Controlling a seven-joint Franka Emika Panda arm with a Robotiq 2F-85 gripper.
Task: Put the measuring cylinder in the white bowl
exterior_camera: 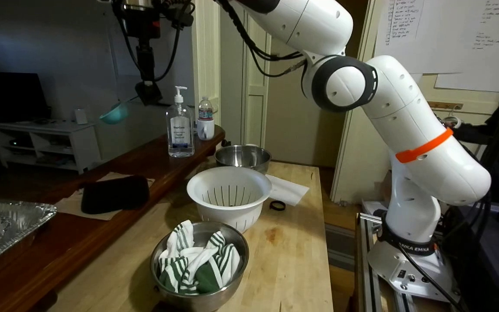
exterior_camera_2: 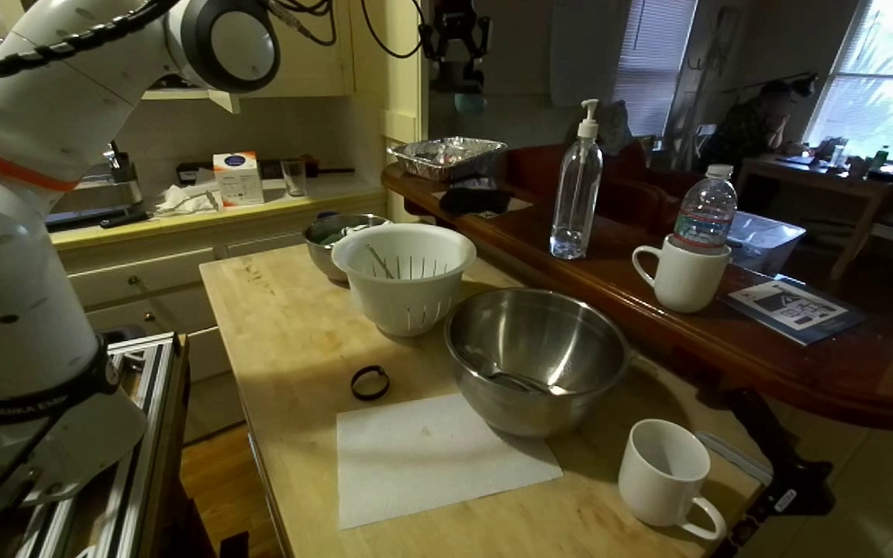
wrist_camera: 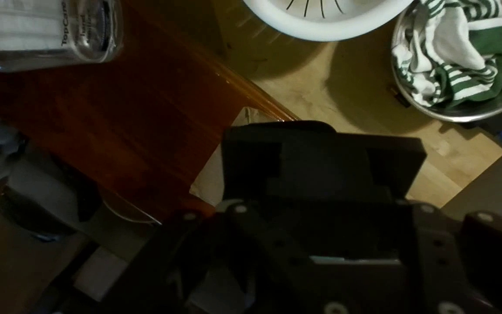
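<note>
Teal measuring cup, in claw, long axis slanting down

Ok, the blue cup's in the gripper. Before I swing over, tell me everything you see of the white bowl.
The white bowl looks like a plastic colander: smooth, broad rim, tapering sides cut with narrow upright slits. It stands upright, mouth up, on the wooden tabletop, between the cloth-filled metal bowl and the plain metal bowl; whether it touches either, I can't tell. In an exterior view a thin rod, perhaps a utensil handle, slants inside it. Its floor doesn't show clearly.
</note>
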